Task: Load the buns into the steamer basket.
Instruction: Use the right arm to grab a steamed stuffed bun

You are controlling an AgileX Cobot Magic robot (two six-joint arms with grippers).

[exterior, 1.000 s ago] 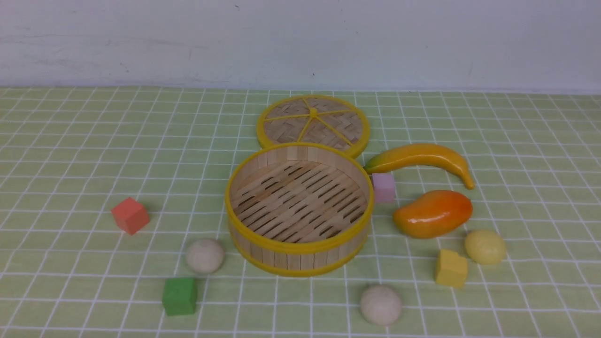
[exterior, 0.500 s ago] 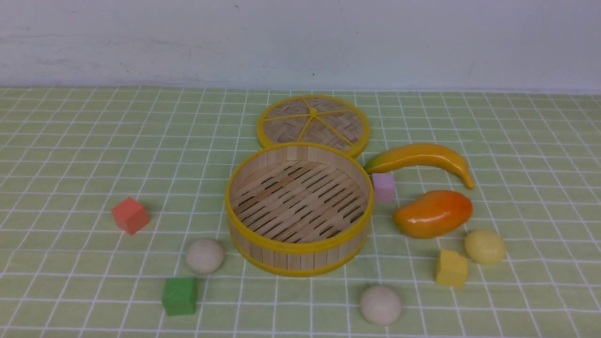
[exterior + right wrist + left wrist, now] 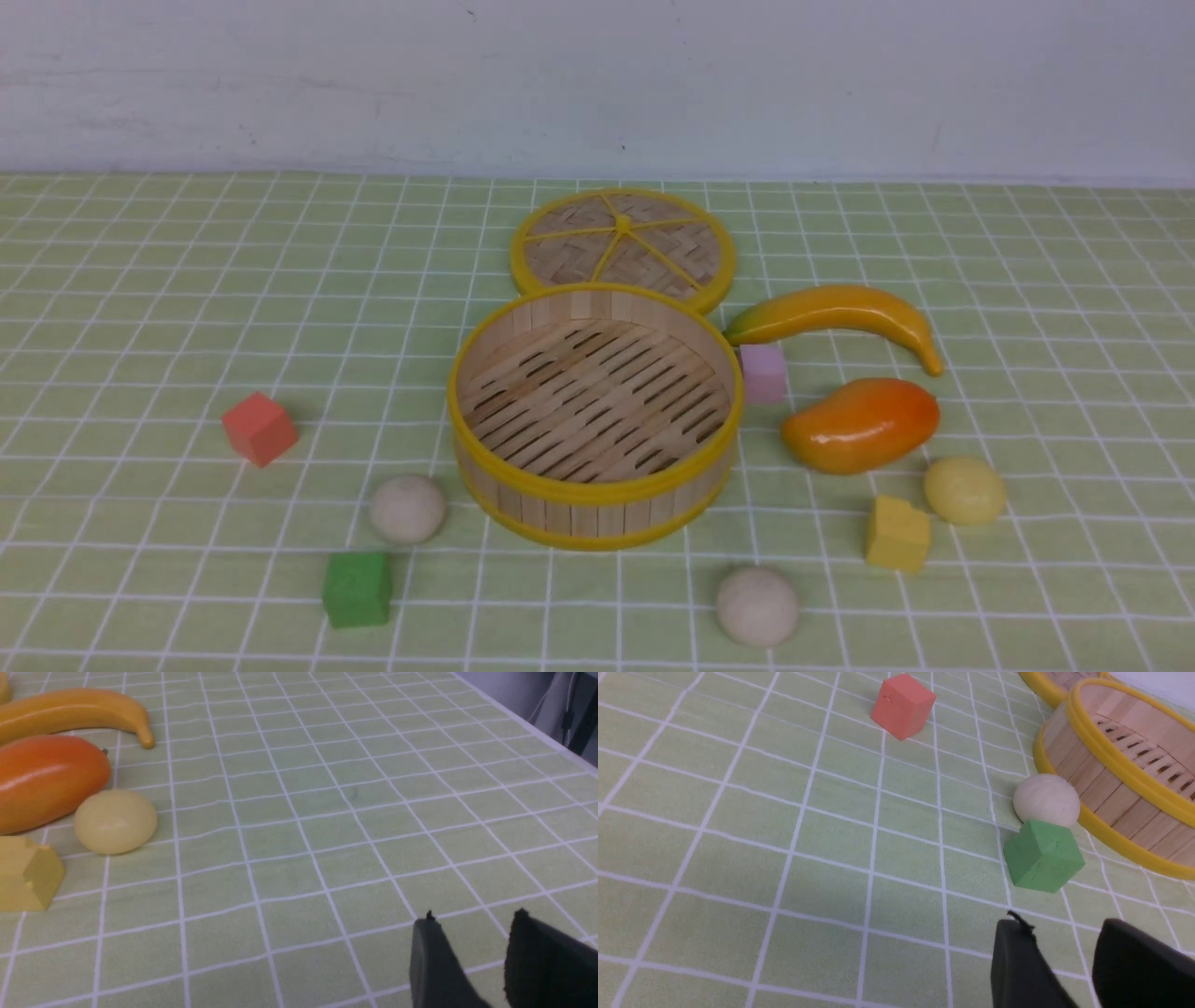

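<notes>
The steamer basket (image 3: 597, 519) stands open in the middle of the green checked cloth (image 3: 168, 308). Its slatted floor is bare and all 3 buns lie outside it on the cloth. Its flat woven lid (image 3: 623, 245) lies just behind it, and the basket's far rim hides the lid's near edge. 1 beige bun (image 3: 408, 509) sits close to the basket's front left wall, with a green cube (image 3: 357, 589) just beside it on the near side and a red cube (image 3: 260, 427) farther to the left. A 2nd beige bun (image 3: 757, 606) lies in front of the basket, slightly to its right and apart from it. The pale yellow bun (image 3: 965, 490) lies well to the right, near a yellow block (image 3: 897, 534) and just in front of an orange mango (image 3: 861, 424). A banana (image 3: 840, 313) lies behind the mango, and a pink cube (image 3: 763, 371) sits against the basket's right wall. Neither arm shows in the front view. In its wrist view the left gripper (image 3: 1062, 942) is held low over the cloth on the near side of the green cube. Its 2 dark fingers are spread with bare cloth between them. The right gripper (image 3: 472, 933) is also low over bare cloth, well off from the yellow bun, with its fingers parted and gripping nothing.
</notes>
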